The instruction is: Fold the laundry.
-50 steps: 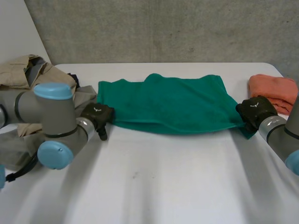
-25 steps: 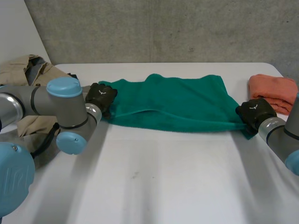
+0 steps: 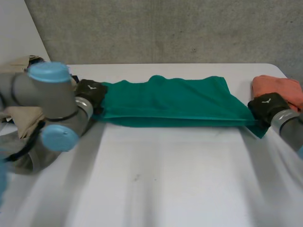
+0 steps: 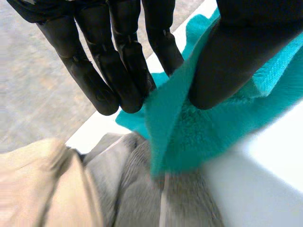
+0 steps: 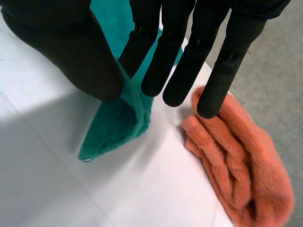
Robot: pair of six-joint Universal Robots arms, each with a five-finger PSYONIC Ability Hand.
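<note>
Left side: fingers (image 4: 118, 71) straight, thumb (image 4: 227, 61) pressed toward them, with an edge of the green towel (image 4: 199, 137) clamped in between. So the left hand (image 3: 91, 92) has a pinch grip on the towel's left end.

Right side: fingers (image 5: 182, 71) straight as well, thumb (image 5: 80, 52) closed against them, and the towel's corner hangs out below the pinch. The right hand (image 3: 268, 105) grips the near right corner.

Towel position: it lies across the far half of the white table (image 3: 165, 179), spanning hand to hand. The near edge runs straight and taut between the two grips, and a second layer edge shows just above it. The far edge is wavy, with a bump left of centre.

Around it: an orange cloth (image 5: 236, 156), bunched, sits at the table's far right. It is just beyond the right hand's fingertips, with a strip of bare table between it and the towel corner. A clothes pile (image 4: 71, 189) of beige and grey garments sits at the table's left side, and the towel's left end overlaps the grey piece. The left arm's blue-capped joints are in front of that pile in the head view. A grey concrete wall (image 3: 165, 28) stands behind the table.
</note>
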